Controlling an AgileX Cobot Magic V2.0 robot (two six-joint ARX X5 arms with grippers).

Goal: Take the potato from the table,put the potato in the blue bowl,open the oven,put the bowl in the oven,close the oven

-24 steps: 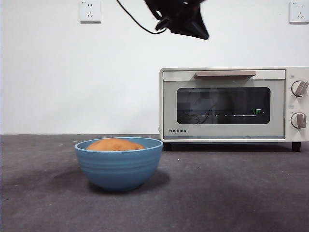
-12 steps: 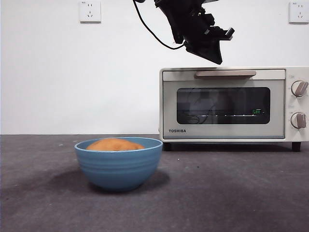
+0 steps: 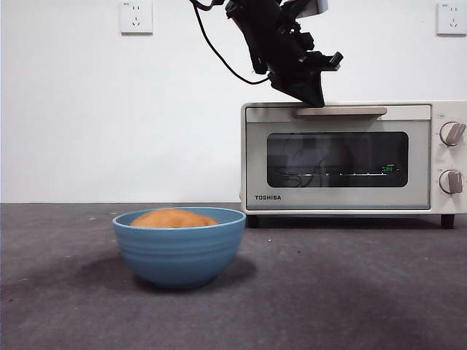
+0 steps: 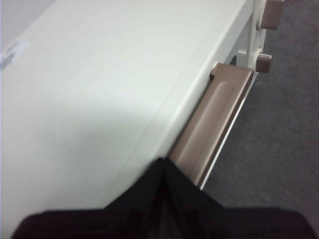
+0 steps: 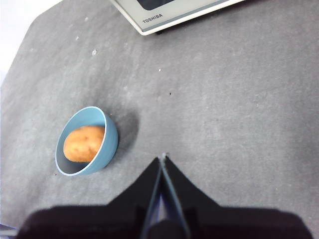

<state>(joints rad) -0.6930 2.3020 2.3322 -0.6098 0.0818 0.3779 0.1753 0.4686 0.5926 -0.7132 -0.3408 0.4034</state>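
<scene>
The orange-brown potato [image 3: 174, 217] lies inside the blue bowl [image 3: 180, 251], which stands on the dark grey table [image 3: 350, 292] left of the oven. The cream TOSHIBA oven [image 3: 336, 198] has its door closed. My left gripper [image 3: 314, 100] is shut, and its tip rests right over the left part of the tan handle [image 3: 341, 111]. In the left wrist view the gripper's tip [image 4: 163, 162] meets the handle [image 4: 214, 124] beside the oven's top [image 4: 99, 89]. High above the table, my right gripper [image 5: 163, 159] is shut on nothing and looks down on the bowl [image 5: 109, 142] and potato [image 5: 83, 143].
Two knobs [image 3: 452, 157] sit on the oven's right side. A white wall with two sockets [image 3: 136, 16] stands behind. A black cable [image 3: 219, 55] hangs from the left arm.
The left arm has come down from the top edge and its shut tip now sits at the oven handle's left part. Bowl, potato and oven have not moved.
</scene>
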